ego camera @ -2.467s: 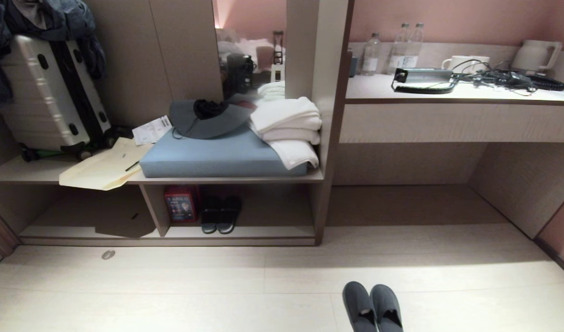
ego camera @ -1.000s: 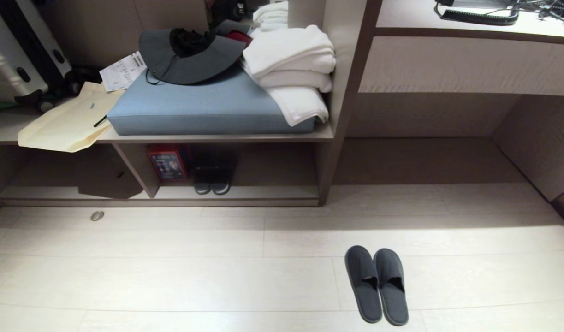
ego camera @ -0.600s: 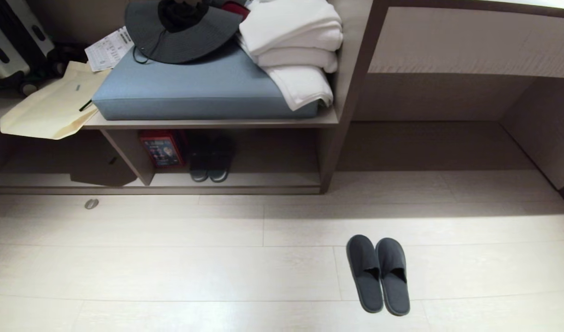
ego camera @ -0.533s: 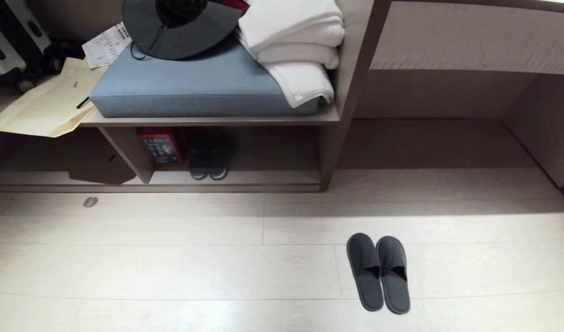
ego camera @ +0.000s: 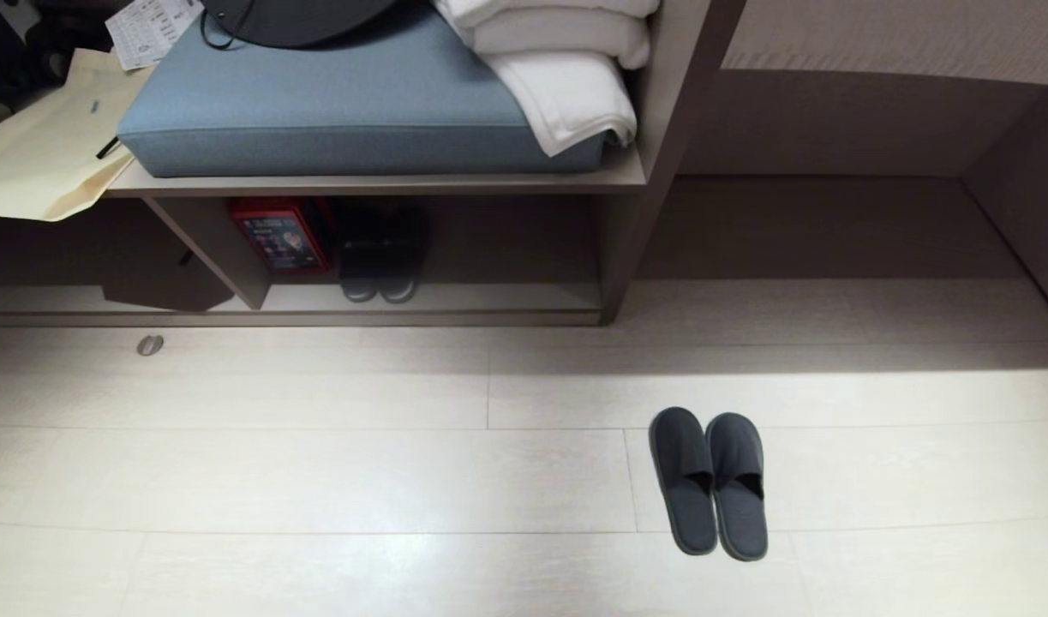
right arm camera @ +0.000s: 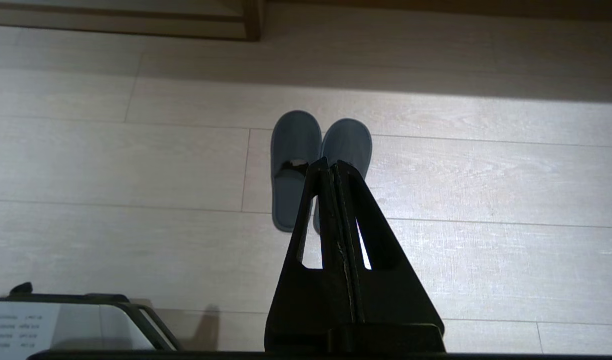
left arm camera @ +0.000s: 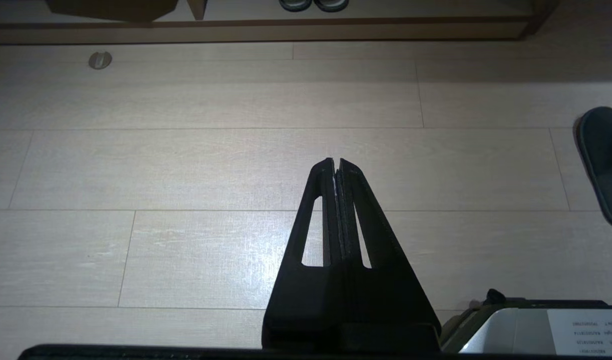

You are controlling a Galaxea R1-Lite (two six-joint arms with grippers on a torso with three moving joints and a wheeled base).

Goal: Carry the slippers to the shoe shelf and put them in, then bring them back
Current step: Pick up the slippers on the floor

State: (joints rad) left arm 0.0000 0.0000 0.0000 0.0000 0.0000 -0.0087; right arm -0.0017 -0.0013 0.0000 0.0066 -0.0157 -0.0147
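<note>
Slippers (ego camera: 709, 482) sit on the pale plank floor (ego camera: 318, 463), side by side and touching, toes toward the furniture. They lie right of centre in my head view, well apart from the shoe shelf (ego camera: 455, 300). Nothing grips them.

Shoe shelf: low open compartment under the bench board, left of an upright wooden panel (ego camera: 635, 231). Inside I see a darker pair of shoes (ego camera: 380, 266) near the front edge, heels poking into the light, and just to their left a red box (ego camera: 279, 236) standing against the divider. The rest of the compartment's base board to the right of that pair is bare.

On the bench above: a blue cushion (ego camera: 352, 120), folded white towels (ego camera: 566, 77) at its right end, a cream paper bag (ego camera: 44, 154) hanging over the left edge. A small round metal disc (ego camera: 150, 345) lies on the floor just before the shelf's front edge.

Neither arm shows in the head view. From the left wrist view I read the left gripper (left arm camera: 337, 162) with fingers pressed together, holding nothing, hanging over bare floor; one slipper toe is at that view's edge. From the right wrist view, the right gripper (right arm camera: 332, 162) is likewise closed to a narrow slit and empty, with the slippers on the floor beyond its tips, no contact.
</note>
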